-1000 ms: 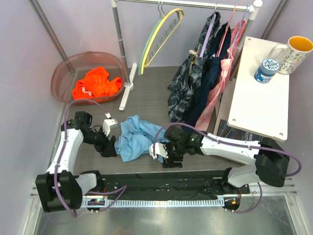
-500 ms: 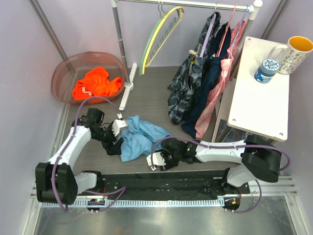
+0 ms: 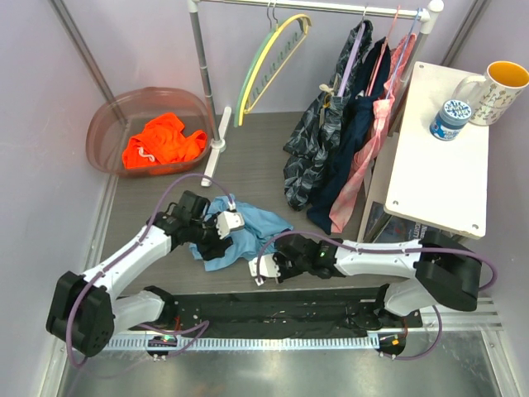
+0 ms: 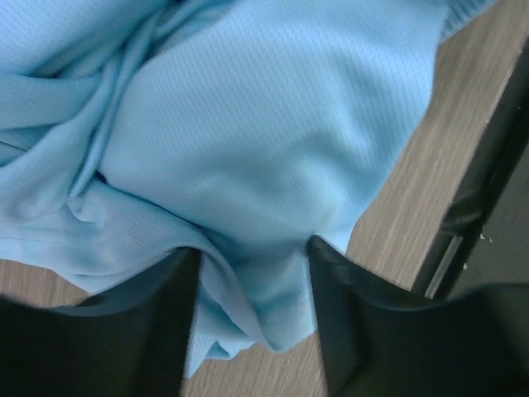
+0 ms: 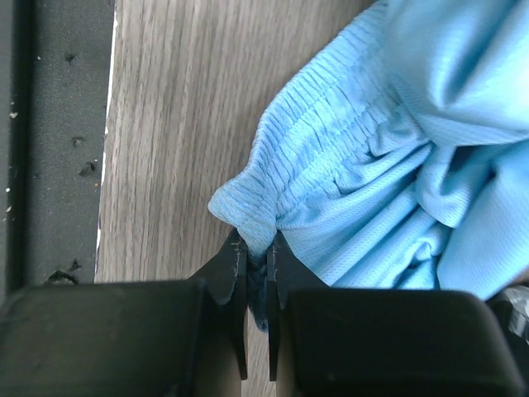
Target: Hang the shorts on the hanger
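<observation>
The light blue shorts (image 3: 252,225) lie crumpled on the wooden table between my two arms. My left gripper (image 3: 217,241) is lowered onto their left side. In the left wrist view its jaws (image 4: 252,248) stand apart with a loose fold of the shorts (image 4: 248,124) between the fingers. My right gripper (image 3: 266,266) is at the near edge of the shorts. In the right wrist view it (image 5: 256,244) is shut on a pinch of the ribbed elastic waistband (image 5: 331,124). The yellow hanger (image 3: 289,35) hangs from the rail at the back, far from both grippers.
A reddish basin (image 3: 107,116) with an orange garment (image 3: 161,141) sits back left. The rack's pole (image 3: 202,66) and foot stand beside it. Dark clothes (image 3: 331,141) hang at right. A white side table (image 3: 438,165) carries a mug (image 3: 504,87) and a can (image 3: 450,118).
My left arm swung right onto the shorts and its jaws narrowed around a fold. My right gripper moved to the waistband's near edge and closed on it.
</observation>
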`<action>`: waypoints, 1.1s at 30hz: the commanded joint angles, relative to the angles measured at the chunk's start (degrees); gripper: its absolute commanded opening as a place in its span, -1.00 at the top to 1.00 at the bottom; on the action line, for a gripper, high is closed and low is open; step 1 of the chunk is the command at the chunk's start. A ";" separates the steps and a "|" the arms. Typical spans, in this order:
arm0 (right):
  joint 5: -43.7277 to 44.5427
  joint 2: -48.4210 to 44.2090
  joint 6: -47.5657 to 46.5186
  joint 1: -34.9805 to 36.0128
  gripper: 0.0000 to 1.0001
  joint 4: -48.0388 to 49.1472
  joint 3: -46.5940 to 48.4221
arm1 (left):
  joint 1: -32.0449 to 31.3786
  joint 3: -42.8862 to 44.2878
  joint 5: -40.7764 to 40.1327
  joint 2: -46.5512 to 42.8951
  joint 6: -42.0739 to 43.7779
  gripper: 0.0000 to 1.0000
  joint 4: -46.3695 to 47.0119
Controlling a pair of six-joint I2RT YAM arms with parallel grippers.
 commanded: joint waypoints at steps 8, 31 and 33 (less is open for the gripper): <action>-2.70 -7.62 2.52 0.00 0.98 -6.60 2.32 | 2.71 10.98 -6.91 -3.76 -11.40 1.00 -0.50; 0.12 -9.13 15.26 -8.50 0.98 -11.35 29.29 | 39.73 16.74 24.84 0.75 32.07 -0.43 -37.85; -1.11 -6.84 17.80 -10.36 0.98 -11.00 32.10 | 39.56 11.30 24.04 -4.95 37.19 -0.43 -37.69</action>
